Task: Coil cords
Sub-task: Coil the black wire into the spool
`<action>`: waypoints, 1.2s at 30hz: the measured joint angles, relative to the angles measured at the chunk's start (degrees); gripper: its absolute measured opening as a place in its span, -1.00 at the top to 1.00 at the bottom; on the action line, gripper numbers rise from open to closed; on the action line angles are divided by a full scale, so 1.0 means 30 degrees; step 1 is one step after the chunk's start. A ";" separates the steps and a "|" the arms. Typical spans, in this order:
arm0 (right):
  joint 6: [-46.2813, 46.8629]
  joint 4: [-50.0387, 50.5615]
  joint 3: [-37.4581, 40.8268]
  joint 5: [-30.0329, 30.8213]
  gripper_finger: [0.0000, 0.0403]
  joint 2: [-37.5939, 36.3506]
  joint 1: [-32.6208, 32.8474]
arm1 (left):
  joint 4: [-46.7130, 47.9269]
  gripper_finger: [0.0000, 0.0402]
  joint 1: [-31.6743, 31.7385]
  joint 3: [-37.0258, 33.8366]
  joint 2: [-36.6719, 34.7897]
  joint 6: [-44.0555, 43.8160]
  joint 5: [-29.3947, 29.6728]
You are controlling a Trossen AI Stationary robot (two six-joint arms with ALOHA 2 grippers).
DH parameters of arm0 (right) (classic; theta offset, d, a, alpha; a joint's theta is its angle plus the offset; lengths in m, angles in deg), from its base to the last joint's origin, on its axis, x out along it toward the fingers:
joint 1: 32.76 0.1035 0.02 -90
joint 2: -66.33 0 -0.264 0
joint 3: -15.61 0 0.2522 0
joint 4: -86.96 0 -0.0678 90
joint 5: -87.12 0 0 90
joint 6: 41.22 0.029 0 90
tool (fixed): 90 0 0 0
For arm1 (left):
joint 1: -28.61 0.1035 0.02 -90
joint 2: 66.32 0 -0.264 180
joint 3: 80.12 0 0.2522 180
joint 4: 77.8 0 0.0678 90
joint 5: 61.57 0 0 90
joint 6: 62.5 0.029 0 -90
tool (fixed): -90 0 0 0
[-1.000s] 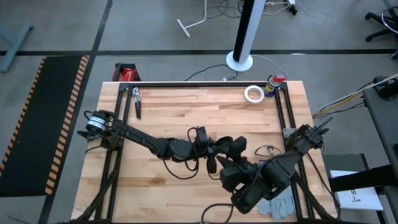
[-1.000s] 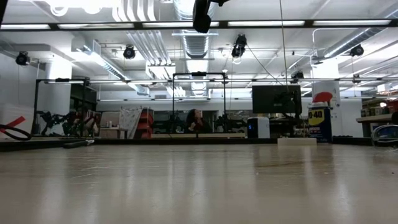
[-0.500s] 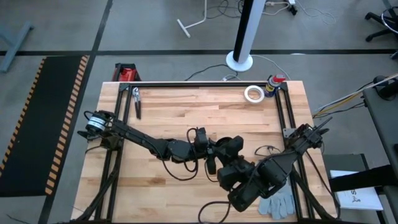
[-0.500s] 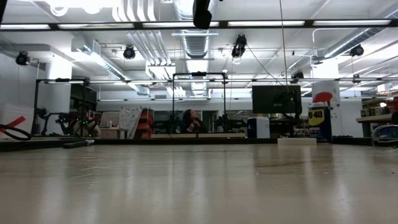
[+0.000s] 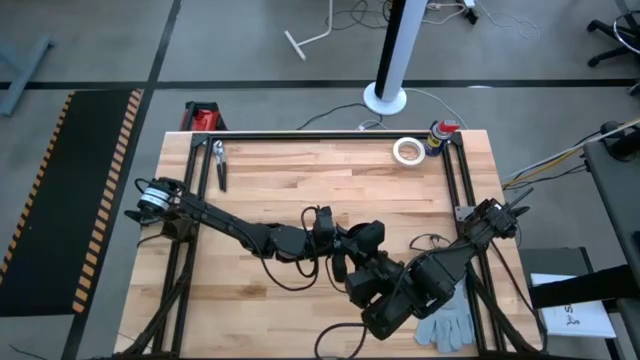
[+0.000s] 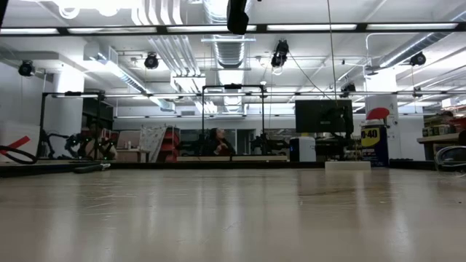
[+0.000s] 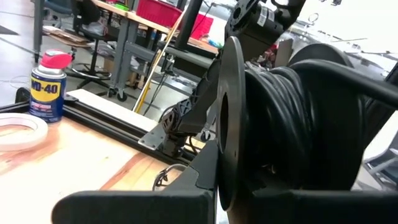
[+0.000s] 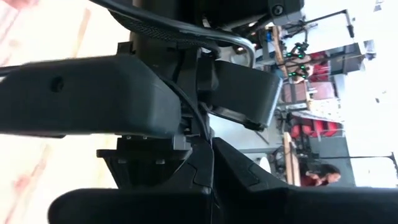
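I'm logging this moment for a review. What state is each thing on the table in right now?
Cord: wound on a black spool at the left hand.
Left hand: mid-table, close against the right arm; grip unclear.
Right hand: mid-table beside it; grip unclear.
Grey glove: lying flat at the near right edge.
White tape roll: flat, far right.
Spray can: upright, cap on.
Pliers: lying far left.

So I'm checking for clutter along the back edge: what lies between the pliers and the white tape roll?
Nothing: in the high view, only bare table separates the pliers from the tape roll.
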 joint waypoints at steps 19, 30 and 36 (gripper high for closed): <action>0.4298 0.0157 0.0328 -0.3410 1.00 -0.0238 0.1257 | -0.0405 1.00 -0.0315 0.0000 -0.1164 0.2025 -0.1400; 0.5687 0.0199 0.1086 -0.3575 0.89 -0.0160 0.2006 | -0.1678 1.00 -0.0343 0.0044 -0.1457 0.2143 -0.1200; 0.6766 0.0077 0.0797 -0.1483 0.74 -0.0329 0.2868 | -0.1027 1.00 -0.0335 0.0036 -0.1486 0.2420 -0.1229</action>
